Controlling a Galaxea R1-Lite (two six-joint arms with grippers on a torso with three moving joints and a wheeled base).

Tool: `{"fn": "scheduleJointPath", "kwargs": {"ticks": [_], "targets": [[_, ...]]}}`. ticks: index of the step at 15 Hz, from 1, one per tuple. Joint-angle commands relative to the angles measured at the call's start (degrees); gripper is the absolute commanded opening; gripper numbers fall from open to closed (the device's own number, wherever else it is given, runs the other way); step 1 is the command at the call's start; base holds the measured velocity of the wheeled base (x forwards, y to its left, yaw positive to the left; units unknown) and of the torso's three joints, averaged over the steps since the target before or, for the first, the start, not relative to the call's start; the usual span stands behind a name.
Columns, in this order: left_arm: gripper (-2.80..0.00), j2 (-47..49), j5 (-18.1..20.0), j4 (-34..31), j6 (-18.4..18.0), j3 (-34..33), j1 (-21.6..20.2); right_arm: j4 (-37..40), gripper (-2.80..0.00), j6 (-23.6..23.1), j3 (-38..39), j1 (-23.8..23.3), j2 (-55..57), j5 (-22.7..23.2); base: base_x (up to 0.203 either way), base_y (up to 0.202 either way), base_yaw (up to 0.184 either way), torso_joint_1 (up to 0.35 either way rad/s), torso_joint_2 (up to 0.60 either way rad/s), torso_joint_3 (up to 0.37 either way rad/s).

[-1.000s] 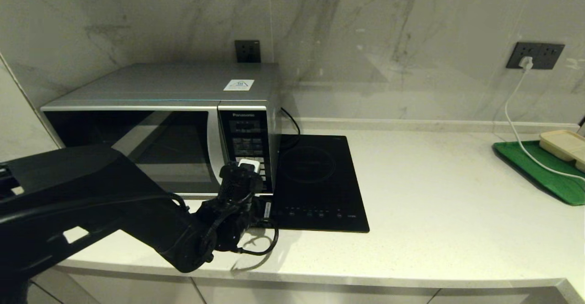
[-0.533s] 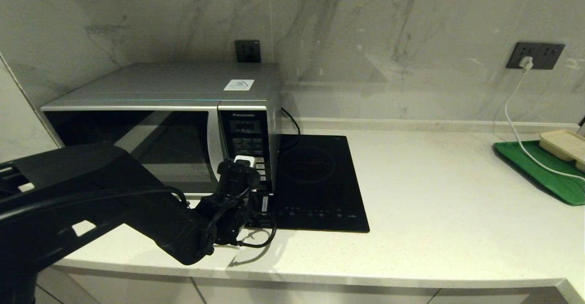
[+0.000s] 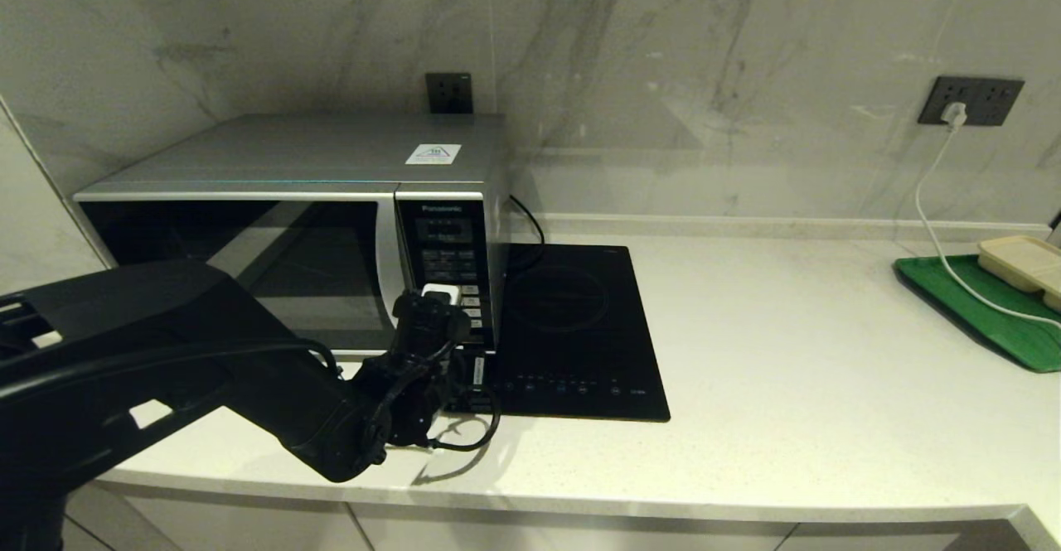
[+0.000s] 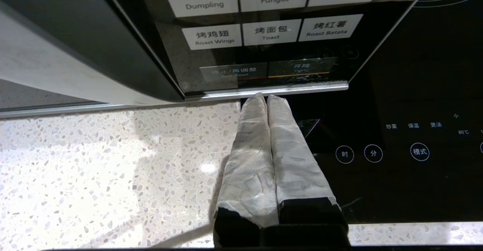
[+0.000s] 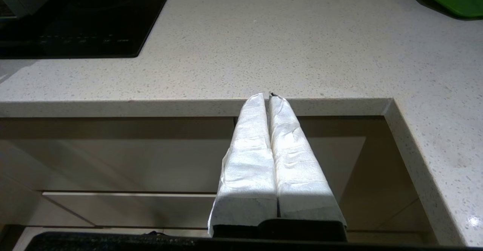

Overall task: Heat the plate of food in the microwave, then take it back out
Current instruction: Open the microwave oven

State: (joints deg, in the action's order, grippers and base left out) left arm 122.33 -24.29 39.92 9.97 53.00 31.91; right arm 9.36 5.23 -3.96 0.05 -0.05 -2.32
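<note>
The silver microwave (image 3: pixel 315 170) stands at the back left of the counter with its dark glass door closed. The plate of food is out of view. My left arm (image 3: pixel 249 385) reaches in from the left to the microwave's lower right corner. In the left wrist view, my left gripper (image 4: pixel 267 97) is shut and empty, its wrapped fingertips just below the keypad panel (image 4: pixel 264 32), under the bottom row of buttons. My right gripper (image 5: pixel 268 95) is shut with nothing in it and hangs in front of the counter's edge, outside the head view.
A flat black induction hob (image 3: pixel 572 327) lies right beside the microwave. At the far right a green tray (image 3: pixel 986 311) carries a beige tray (image 3: pixel 1024 261), with a white cable (image 3: pixel 937 228) running down from a wall socket. Cabinet fronts (image 5: pixel 151 160) are below the counter.
My left wrist has stayed almost in place, close to the microwave's keypad. It has barely moved in the last half second, and the gripper has stayed shut.
</note>
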Motion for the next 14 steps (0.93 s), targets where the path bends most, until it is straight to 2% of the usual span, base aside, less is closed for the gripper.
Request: {"fn": "scheduleJointPath", "kwargs": {"ticks": [1,14], "targets": [[-2.80,-0.16,-0.06,0.25,0.27,0.08,0.03,0.04,-2.80,0.04,0.01,-0.01,0.05,-0.06,0.000,0.000,0.000,0.000,0.00,0.000],[-2.80,0.31,0.03,1.04,0.32,0.22,0.08,0.04,-2.80,0.04,0.01,-0.05,0.05,-0.02,0.000,0.000,0.000,0.000,0.00,0.000]]}}
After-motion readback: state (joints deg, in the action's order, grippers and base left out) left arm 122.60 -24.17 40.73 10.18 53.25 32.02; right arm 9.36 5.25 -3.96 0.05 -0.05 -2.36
